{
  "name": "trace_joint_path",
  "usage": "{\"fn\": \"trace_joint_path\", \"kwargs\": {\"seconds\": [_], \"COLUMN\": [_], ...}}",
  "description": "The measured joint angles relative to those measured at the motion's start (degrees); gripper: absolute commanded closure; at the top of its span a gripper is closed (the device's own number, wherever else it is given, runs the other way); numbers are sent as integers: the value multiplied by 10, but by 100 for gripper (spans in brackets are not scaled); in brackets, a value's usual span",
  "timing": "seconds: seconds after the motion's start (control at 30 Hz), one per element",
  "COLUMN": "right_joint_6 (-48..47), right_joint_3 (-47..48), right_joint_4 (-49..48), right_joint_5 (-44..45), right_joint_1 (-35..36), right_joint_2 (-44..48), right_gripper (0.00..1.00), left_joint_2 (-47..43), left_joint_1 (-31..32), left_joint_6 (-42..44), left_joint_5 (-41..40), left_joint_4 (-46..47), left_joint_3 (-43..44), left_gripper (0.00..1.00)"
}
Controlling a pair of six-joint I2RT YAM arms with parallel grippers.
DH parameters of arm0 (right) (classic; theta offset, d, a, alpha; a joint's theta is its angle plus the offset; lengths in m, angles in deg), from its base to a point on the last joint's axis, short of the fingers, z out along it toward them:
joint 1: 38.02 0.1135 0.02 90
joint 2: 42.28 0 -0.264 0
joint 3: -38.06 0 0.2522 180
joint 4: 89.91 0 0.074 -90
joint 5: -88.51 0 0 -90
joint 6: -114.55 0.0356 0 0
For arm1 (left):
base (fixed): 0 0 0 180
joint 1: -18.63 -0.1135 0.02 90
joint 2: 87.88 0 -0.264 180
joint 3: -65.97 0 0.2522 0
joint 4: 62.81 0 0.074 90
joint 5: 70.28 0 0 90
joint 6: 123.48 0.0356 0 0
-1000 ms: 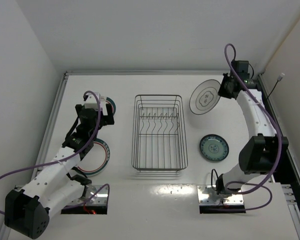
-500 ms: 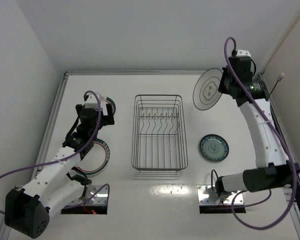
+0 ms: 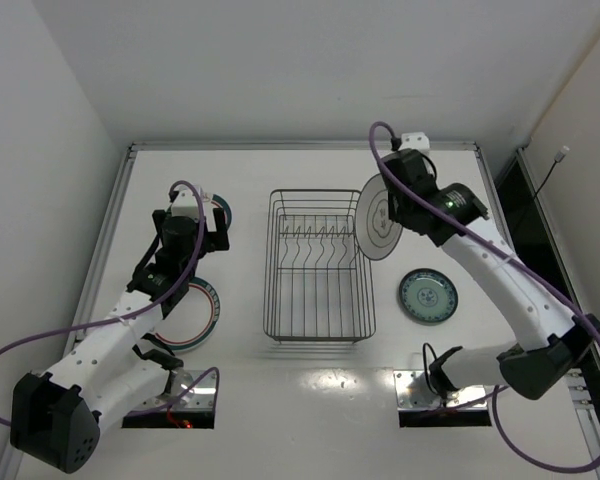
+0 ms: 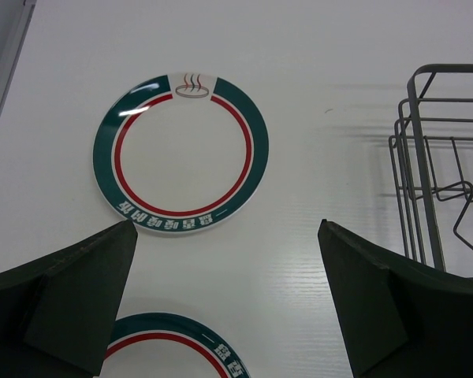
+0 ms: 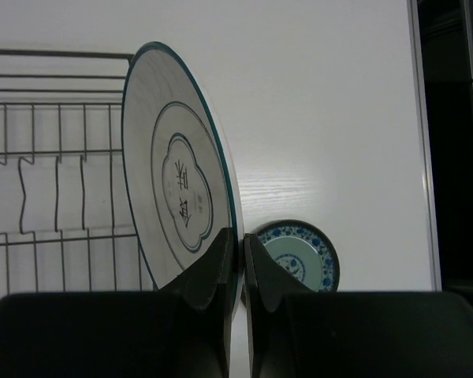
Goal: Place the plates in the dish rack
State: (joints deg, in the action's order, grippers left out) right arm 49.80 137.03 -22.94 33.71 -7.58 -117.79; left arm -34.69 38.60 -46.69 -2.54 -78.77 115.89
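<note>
One plate [image 3: 375, 222], clamped on edge in the right gripper [image 5: 238, 252], hangs above the rack's [image 3: 318, 191] right edge; it should drop square between prongs [image 3: 320, 240]. Meanwhile the left gripper [image 4: 227, 227] hovers, fingers apart.

A white worktop [image 3: 310, 400] seen from above, with a metal rail along its left and far edges. A silver wire dish rack [image 3: 318, 265] stands at the middle, its long sides running from near to far, with a row of upright prongs across it. Toward the left edge lie two flat white plates with teal-and-red ringed rims: the far ringed plate [image 4: 180, 155] and, just nearer, the near ringed plate [image 3: 202, 318], apart from each other. Right of the rack lies a small teal patterned plate [image 3: 428, 296], close to the rack but not touching.
</note>
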Motion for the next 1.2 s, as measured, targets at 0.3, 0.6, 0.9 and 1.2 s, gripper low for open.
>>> {"fn": "trace_joint_path", "kwargs": {"seconds": [0.3,0.6,0.9,1.2], "right_joint_6": [28,50,67,65], "right_joint_3": [-15,29,37,40], "right_joint_4": [8,9,8,31], "right_joint_5": [62,118,113,60], "right_joint_1": [35,93,105,103], "right_joint_2": [-55,-177,-184,-191], "right_gripper": [100,100,94,71], "left_joint_2": [0,0,0,0], "left_joint_1": [0,0,0,0], "left_joint_6": [-3,-4,-4,-4], "left_joint_5": [-2,-3,-3,-8], "left_joint_4": [0,-1,-1,-6], "left_joint_3": [0,0,0,0], "left_gripper": [0,0,0,0]}}
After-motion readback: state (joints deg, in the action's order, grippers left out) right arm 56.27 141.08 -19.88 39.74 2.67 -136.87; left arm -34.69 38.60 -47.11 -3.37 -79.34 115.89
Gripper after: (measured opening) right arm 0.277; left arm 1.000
